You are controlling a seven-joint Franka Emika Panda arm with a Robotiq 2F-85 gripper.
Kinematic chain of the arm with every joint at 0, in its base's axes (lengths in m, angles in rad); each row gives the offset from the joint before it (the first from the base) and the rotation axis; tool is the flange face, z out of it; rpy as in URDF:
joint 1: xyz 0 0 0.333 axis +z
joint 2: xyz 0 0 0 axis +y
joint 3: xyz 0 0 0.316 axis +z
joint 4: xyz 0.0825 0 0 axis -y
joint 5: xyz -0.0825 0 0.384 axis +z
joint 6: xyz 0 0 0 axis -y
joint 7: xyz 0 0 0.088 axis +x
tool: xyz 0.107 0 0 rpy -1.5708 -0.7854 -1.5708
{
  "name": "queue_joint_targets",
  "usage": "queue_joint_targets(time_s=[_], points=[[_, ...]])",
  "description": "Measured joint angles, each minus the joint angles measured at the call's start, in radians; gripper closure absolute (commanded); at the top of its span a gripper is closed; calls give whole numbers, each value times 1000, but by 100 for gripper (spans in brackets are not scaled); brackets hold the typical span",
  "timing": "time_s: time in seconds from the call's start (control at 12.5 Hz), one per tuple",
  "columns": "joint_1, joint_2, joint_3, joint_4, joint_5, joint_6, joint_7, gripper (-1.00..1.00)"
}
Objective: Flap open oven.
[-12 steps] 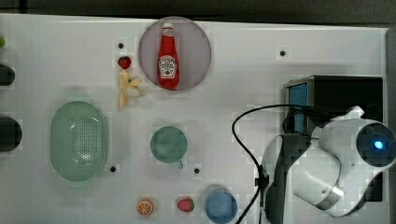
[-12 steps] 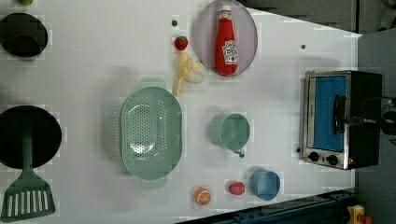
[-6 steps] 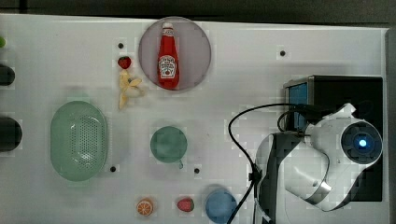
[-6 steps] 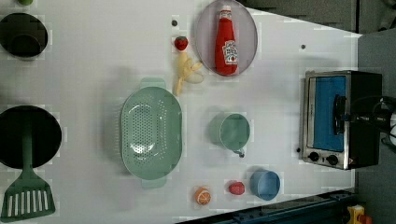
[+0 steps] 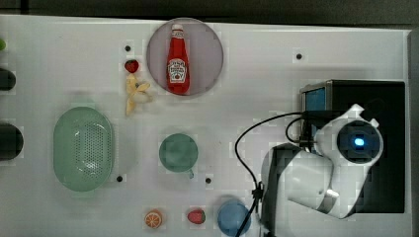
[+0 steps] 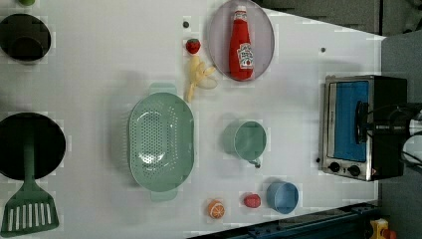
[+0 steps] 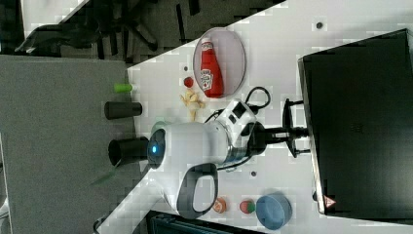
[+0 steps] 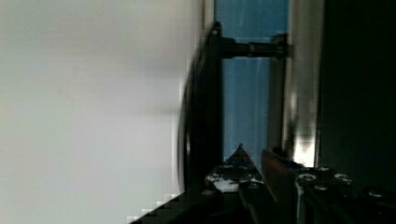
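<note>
My hand (image 6: 362, 128) was pinched on the bar handle (image 8: 204, 100) of the oven (image 6: 362, 127), fingers nearly together around the bar. The door still looked shut: blue glass (image 6: 351, 119) flush in the silver frame.

The oven sat at the left view's right edge of the table (image 6: 99, 59), well apart from the green cup (image 6: 250, 140) and blue bowl (image 6: 282, 197). The door faced the left view's left, toward the middle of the table. Its long axis, and the handle's, ran near-to-far in the left view, with the two knobs (image 6: 344, 169) at the near end.

Risks, as I judged them:
- The grip was thin on a smooth bar. If I pulled straight out instead of following the hinge arc, the fingers could slip off.
- The oven looked light and free-standing, so a hard pull might drag or tip the whole box rather than swing the door.
- My cable (image 5: 257, 133) looped close to the front and could snag once the door dropped.
</note>
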Motion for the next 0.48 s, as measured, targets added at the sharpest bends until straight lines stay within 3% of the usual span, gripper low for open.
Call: queue_joint_targets(time_s=[0.48], points=[[53, 0, 48, -33, -182, 4, 242, 65]])
